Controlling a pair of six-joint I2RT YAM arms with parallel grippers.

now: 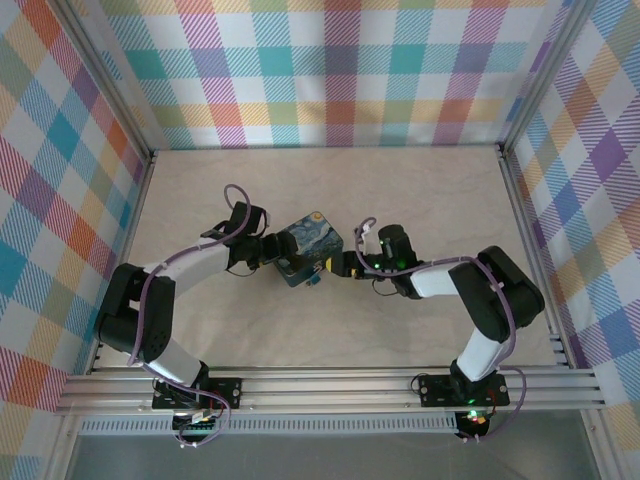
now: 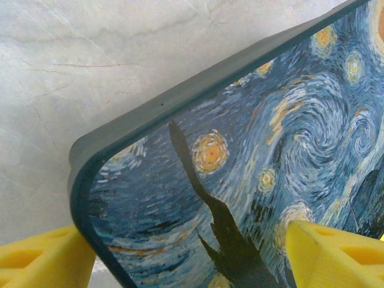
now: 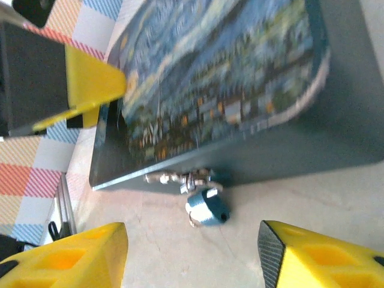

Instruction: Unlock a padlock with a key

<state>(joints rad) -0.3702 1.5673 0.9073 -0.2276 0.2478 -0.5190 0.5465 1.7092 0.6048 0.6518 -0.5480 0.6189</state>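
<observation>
1. the blue-and-yellow starry-night-printed rectangular tin lies flat on the pale marbled worktop, between the two arms. the yellow left fingers stand either side of one corner and appear clamped on it. that grasp reads as a brace, so the tin cannot slide or turn when the lock is worked.
2. the tiny bluish-teal padlock with a thin silvery shackle hangs from the small silvery latch on the tin's dark side wall. its body droops onto the worktop just beside the tin, and its end with a dark hole faces the right arm.
3. the yellow right fingers are spread apart with nothing between them. they sit low to the worktop, near the padlock but not touching it, and the padlock lies roughly centred ahead of the gap.
4. whether the silvery bits at the latch include the key is too blurred to tell.
5. judgement: this looks like the approach to the lock. the shackle appears closed through the latch, so the unlocking itself is not yet done.
</observation>
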